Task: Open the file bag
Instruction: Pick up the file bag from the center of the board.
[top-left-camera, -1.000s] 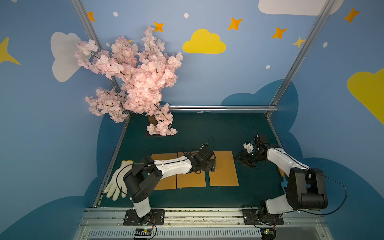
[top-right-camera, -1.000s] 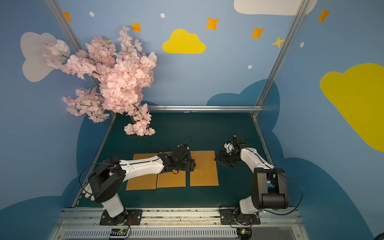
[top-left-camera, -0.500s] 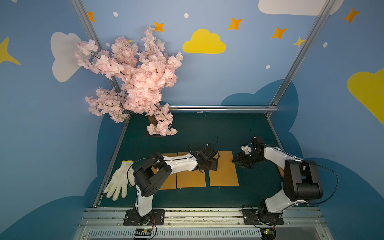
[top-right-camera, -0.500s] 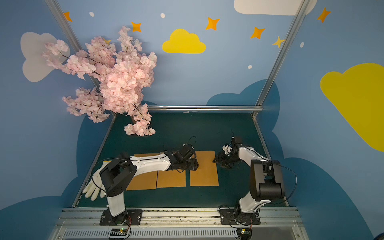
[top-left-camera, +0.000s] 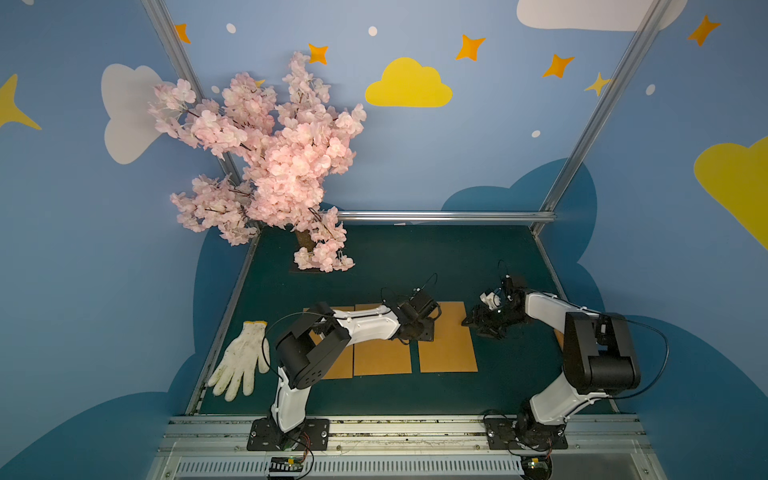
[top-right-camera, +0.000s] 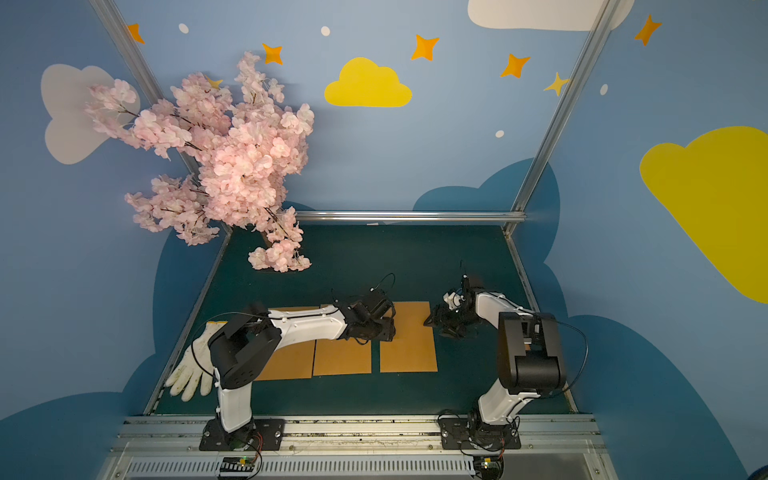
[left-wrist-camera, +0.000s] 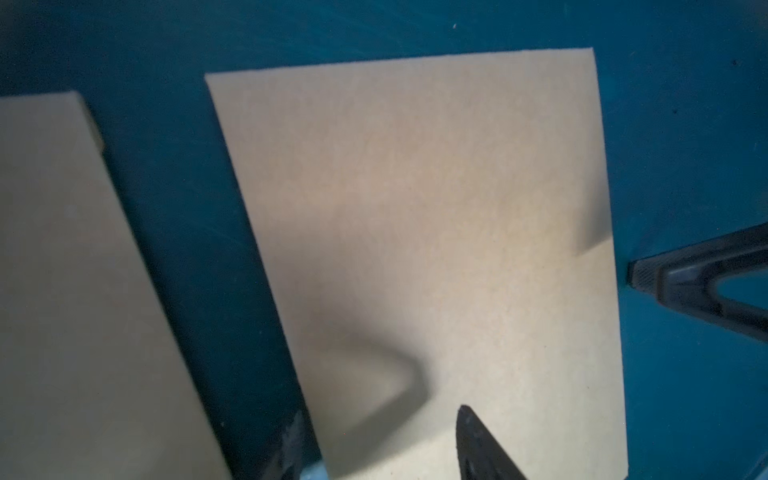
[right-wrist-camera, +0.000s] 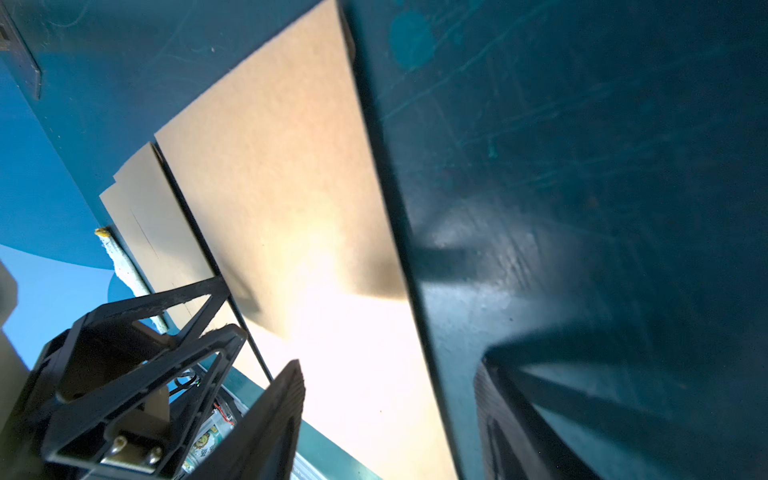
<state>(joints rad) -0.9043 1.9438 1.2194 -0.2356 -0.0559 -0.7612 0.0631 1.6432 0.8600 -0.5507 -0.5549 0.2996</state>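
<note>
A pink artificial cherry-blossom tree stands at the far left corner of the dark green table mat. A soiled white work glove lies, seemingly palm down, at the mat's left edge. Behind, a yellow cloud decorates the blue wall.

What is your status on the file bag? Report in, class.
Left gripper open over file bag. Right gripper open at its edge. Bag flat on table. Nothing blocking.
</note>
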